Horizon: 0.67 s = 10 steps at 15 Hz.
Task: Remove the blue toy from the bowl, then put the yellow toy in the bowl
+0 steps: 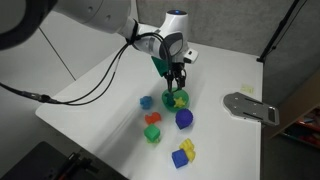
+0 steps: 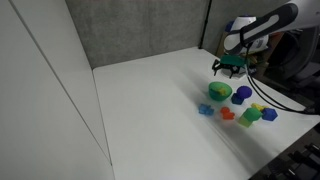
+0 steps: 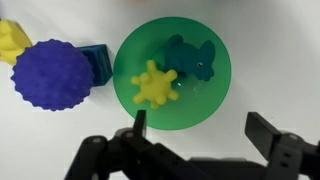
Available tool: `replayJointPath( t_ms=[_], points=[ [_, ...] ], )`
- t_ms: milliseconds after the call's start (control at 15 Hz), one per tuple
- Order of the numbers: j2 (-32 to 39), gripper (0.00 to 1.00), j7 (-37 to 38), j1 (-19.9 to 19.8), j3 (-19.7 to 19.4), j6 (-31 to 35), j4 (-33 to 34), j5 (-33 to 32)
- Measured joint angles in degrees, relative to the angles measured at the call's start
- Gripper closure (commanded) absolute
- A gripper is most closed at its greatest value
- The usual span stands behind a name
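The green bowl [image 3: 210, 105] fills the wrist view and shows in both exterior views [image 1: 177, 100] [image 2: 220, 91]. The yellow toy [image 3: 155, 86] lies inside it, next to a dark teal toy [image 3: 194, 58]. The yellow toy also shows in an exterior view [image 1: 179, 98]. The light-blue toy [image 1: 145, 101] lies on the table beside the bowl, out of the wrist view; it also shows in an exterior view [image 2: 205, 109]. My gripper [image 3: 200, 125] is open and empty well above the bowl's rim, as both exterior views show [image 1: 176, 80] [image 2: 228, 70].
A dark-blue knobbly ball [image 3: 52, 75] and a blue block with a yellow piece [image 3: 96, 62] sit close to the bowl. A red toy [image 1: 153, 118] and a green block [image 1: 152, 133] lie nearer the front. A grey metal piece [image 1: 250, 106] lies at the table's edge.
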Motion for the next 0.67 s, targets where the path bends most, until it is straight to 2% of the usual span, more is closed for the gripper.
replayJointPath(
  t_ms=[333, 667],
  points=[
    [-3.47, 0.0, -7.11, -0.01, -0.02, -8.86, 0.22, -1.87],
    [-8.38, 0.0, -12.84, 0.11, -0.02, -13.33, -2.13, -7.14]
  ],
)
